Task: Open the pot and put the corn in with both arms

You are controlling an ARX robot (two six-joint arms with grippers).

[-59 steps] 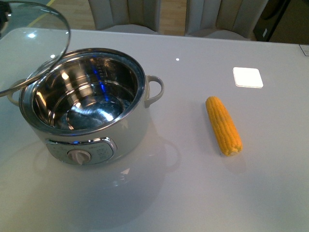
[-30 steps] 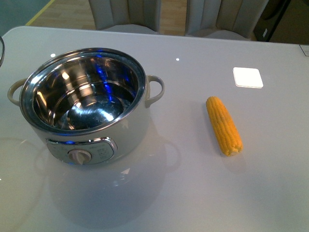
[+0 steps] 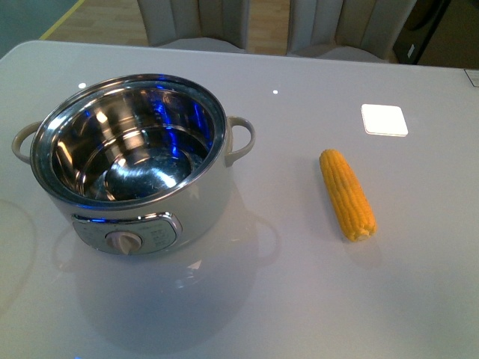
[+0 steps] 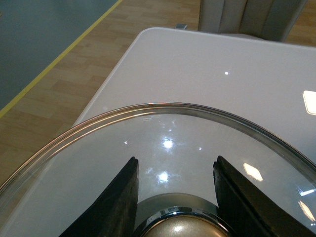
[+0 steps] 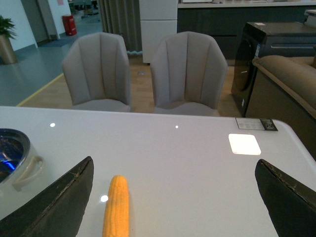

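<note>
The cream-white pot (image 3: 135,161) stands open on the left of the white table, its steel bowl empty and its dial panel facing me. The corn (image 3: 346,193) lies to its right, apart from it. Neither arm shows in the front view. In the left wrist view my left gripper (image 4: 175,170) is shut on the knob of the glass lid (image 4: 163,143), held off to the table's left end. In the right wrist view my right gripper (image 5: 175,182) is open wide above the table, with the corn (image 5: 116,205) near its one finger (image 5: 59,202) and the pot's handle (image 5: 27,170) at the edge.
A white square patch (image 3: 385,119) lies on the table behind the corn. Two grey chairs (image 5: 143,71) stand behind the table's far edge. The table's left corner (image 4: 148,37) and wooden floor show past the lid.
The glass lid, tilted over the pot's left rim a second ago, has moved left out of the front view. The pot and corn have not moved.
</note>
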